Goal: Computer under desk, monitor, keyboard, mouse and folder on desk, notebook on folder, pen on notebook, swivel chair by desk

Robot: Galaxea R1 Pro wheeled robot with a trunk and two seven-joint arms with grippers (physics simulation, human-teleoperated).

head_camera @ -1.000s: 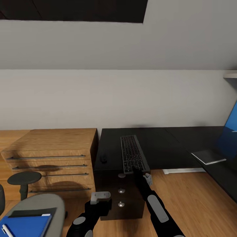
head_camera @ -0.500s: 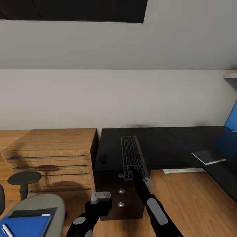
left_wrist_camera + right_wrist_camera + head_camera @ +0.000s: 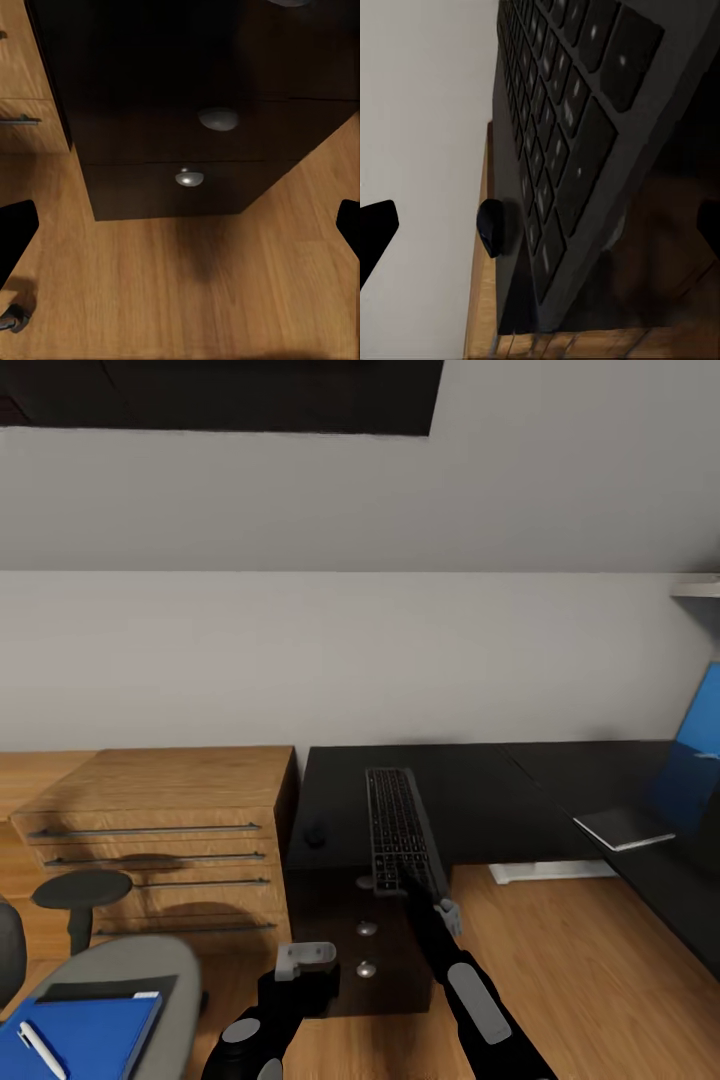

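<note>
the keyboard [image 3: 402, 830] lies lengthwise on the black tabletop [image 3: 500, 800], its near end jutting a little over the front edge above a dark cabinet with round silver knobs [image 3: 367, 929]. the right hand [image 3: 420, 887] is at that near end; in the right wrist view the keyboard [image 3: 570, 150] sits close up between the two dark fingertips [image 3: 375, 232], which stand far apart, so the hand is spread around the end and whether it touches cannot be told. the mouse [image 3: 316, 833] rests on the tabletop just beside the keyboard, on the side toward the oak drawer unit [image 3: 150, 830]. a thin dark grey notebook [image 3: 625, 827] lies on the tabletop well apart from the keyboard, near the blue back panel [image 3: 700, 720]. the left hand [image 3: 305, 956] hangs low in front of the cabinet, spread open over the oak floor [image 3: 195, 300]. beside the drawer unit, the swivel chair [image 3: 130, 970] carries the blue folder [image 3: 85, 1035] on its seat, and the white pen [image 3: 42, 1048] lies on the folder.
</note>
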